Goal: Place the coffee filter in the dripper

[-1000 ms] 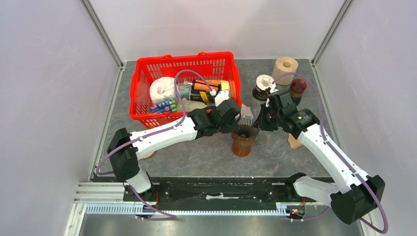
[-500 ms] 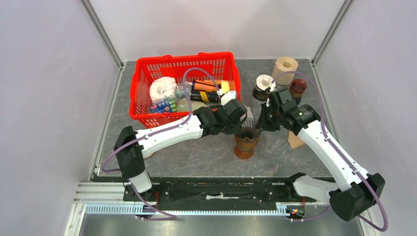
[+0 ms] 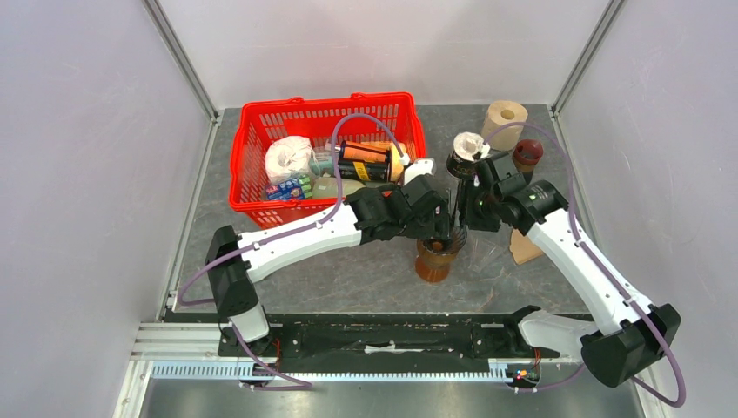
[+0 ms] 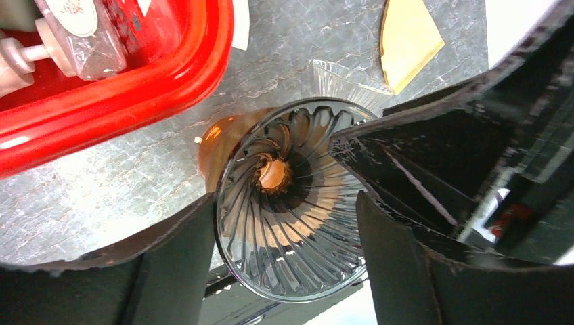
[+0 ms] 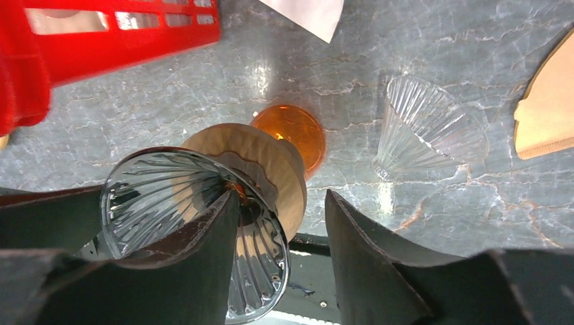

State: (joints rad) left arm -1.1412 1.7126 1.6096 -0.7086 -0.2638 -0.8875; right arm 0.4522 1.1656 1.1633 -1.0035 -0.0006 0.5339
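Left end effector (image 4: 284, 203) and right end effector (image 5: 281, 196) are being held apart at the dripper (image 4: 291, 264); the filter (image 4: 406, 40) must be pinched softly.

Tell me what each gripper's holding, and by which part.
Nothing looks gripped. The left gripper stands open across the dripper rim; the right gripper open at its collar.

coffee filter (image 4: 409, 37) is cut off by the top edge.
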